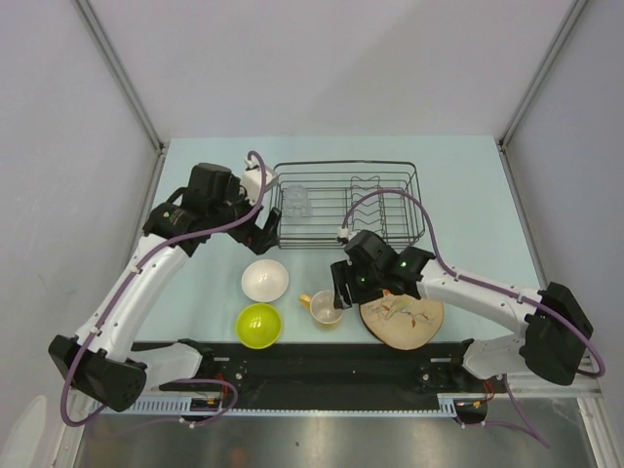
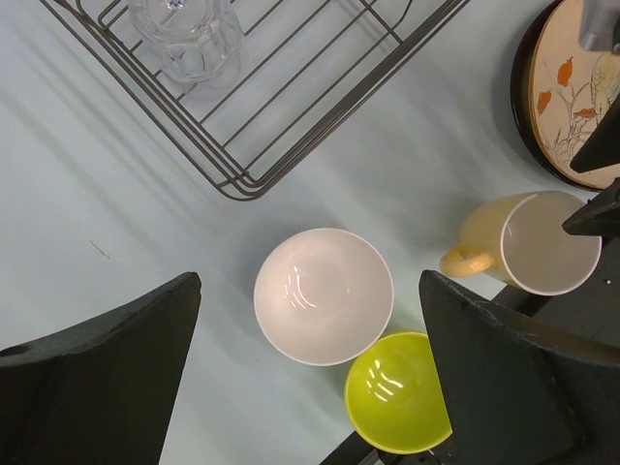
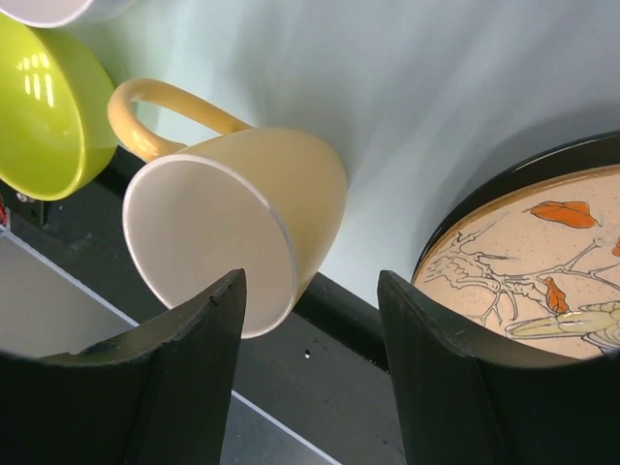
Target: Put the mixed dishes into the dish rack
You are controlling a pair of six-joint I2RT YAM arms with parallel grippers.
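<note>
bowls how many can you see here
2. The small white bowl sits on the table in front of the dish rack; the lime-green bowl is beside it, closer to the near edge. None shows inside the rack.

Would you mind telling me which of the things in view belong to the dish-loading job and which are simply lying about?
Belong to the job:
dish rack
clear glass, already in the rack
white bowl
lime-green bowl
yellow mug
leaf-pattern plate

Not part of it:
black base rail, a fixture
table
</note>
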